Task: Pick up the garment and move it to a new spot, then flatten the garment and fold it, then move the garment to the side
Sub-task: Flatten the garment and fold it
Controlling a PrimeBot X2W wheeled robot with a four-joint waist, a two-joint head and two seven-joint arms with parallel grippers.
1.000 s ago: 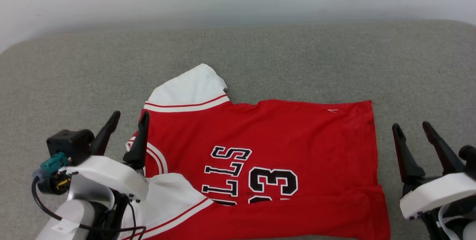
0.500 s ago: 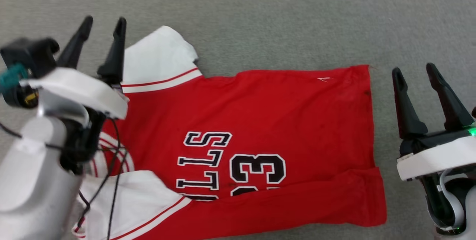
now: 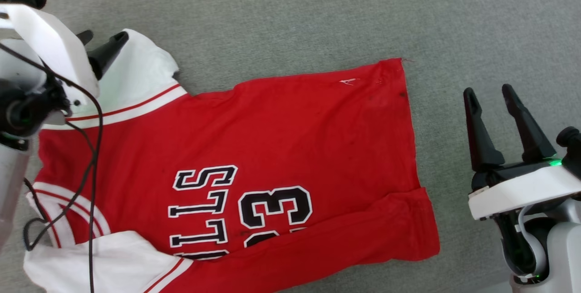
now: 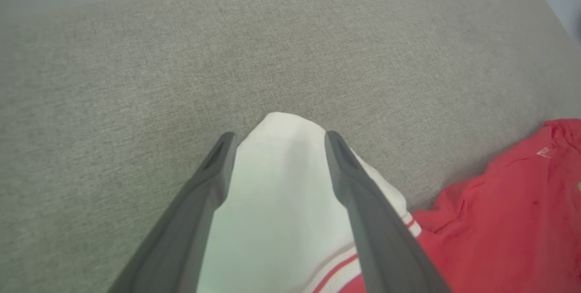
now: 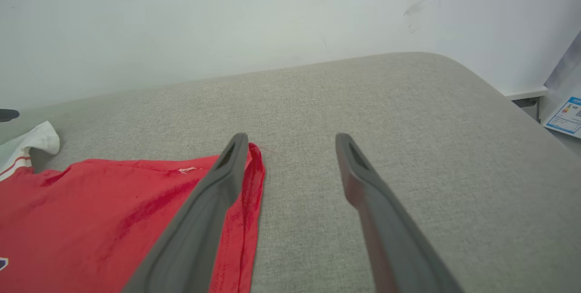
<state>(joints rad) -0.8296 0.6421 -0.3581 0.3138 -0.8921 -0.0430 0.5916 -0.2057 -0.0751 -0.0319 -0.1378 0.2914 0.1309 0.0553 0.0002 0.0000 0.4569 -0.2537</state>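
Observation:
The garment [image 3: 281, 129], a red jersey with black white-outlined letters and numbers, lies spread on the grey cushion, and its near edge is folded over the print. One white sleeve [image 3: 136, 75] points away at the far left; the other [image 3: 104, 261] lies at the near left. My left gripper [image 3: 102, 41] is open over the far sleeve, and in the left wrist view the left gripper [image 4: 279, 136] has its fingers either side of the sleeve [image 4: 281, 184] tip. My right gripper [image 3: 489, 92] is open, right of the hem. In the right wrist view the right gripper [image 5: 292, 137] is beside the red hem corner [image 5: 254, 156].
The grey fabric surface [image 3: 290, 16] extends beyond the jersey on the far and right sides. A pale wall [image 5: 227, 20] stands behind it. The cushion's rounded edge drops off at the right, with a blue-printed paper [image 5: 565, 118] beyond. A black cable [image 3: 93, 156] hangs from my left arm.
The head camera has tilted down, so the whole picture shifted. My left arm has reached forward from beside the collar to the far white sleeve. Both grippers stayed open.

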